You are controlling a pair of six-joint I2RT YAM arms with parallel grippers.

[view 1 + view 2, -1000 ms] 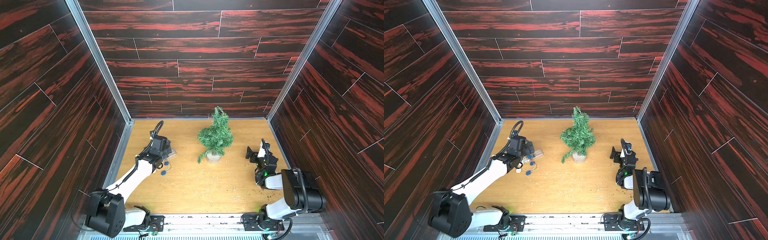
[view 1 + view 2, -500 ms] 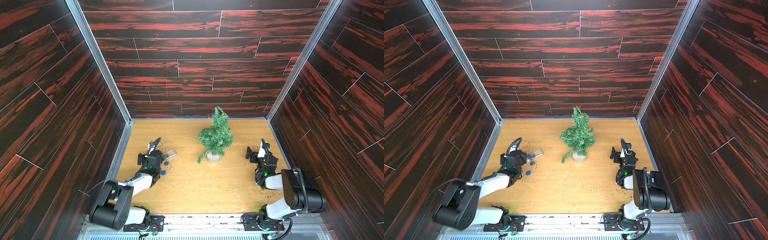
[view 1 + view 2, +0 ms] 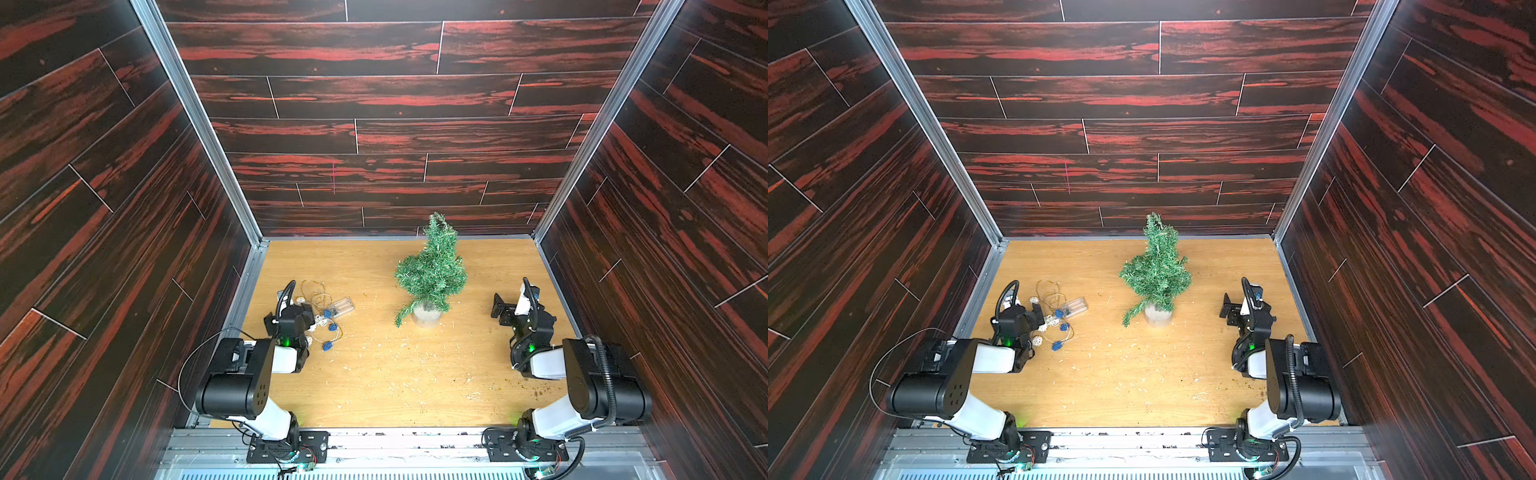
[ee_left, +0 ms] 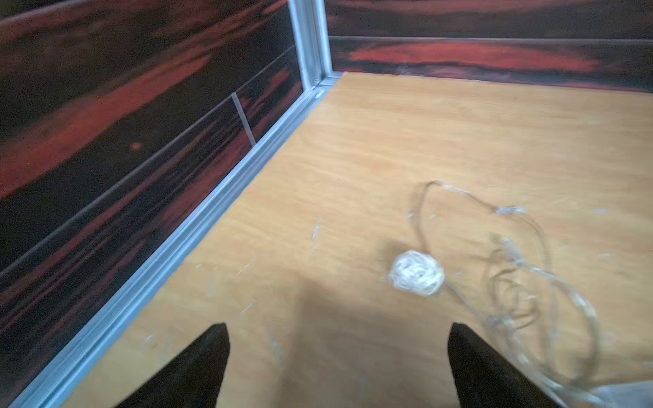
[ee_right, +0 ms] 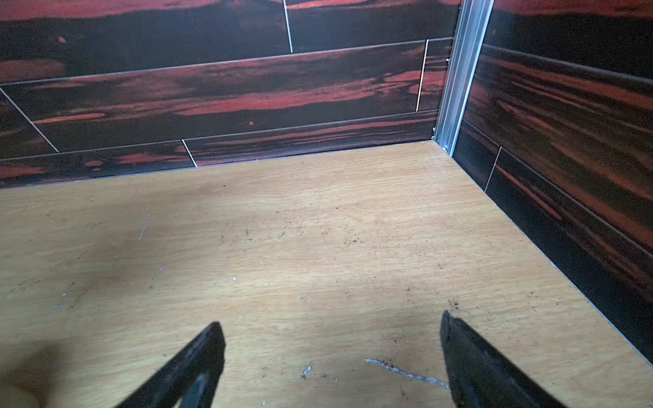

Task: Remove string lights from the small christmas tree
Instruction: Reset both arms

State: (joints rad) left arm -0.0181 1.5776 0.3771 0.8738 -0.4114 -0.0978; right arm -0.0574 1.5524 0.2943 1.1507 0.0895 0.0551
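Plywood tabletop [image 3: 395,386], pale grain, dusted with fine white flecks. We see the small christmas tree [image 3: 432,270] upright near the middle back. Its bristly green branches carry no wire, and one low branch droops beside the squat grey-white round pot [image 3: 426,318].

The string lights [image 3: 322,318] lie heaped on the table's left side, well apart from the tree. They are thin pale wire in loose loops, with woven white and blue balls. The clear rectangular battery box [image 3: 343,306] lies flat at the heap's tree-side edge.

Left gripper [image 4: 337,330]: black tapered fingers spread wide, nothing between them, just beside the heap. A white woven ball [image 4: 417,272] sits ahead of it, the view slightly blurred.

Right gripper [image 5: 332,323]: also spread wide and empty, over bare wood near the right wall.

Dark wall panels [image 3: 374,95] with red streaks, aluminium corner posts [image 3: 199,124].
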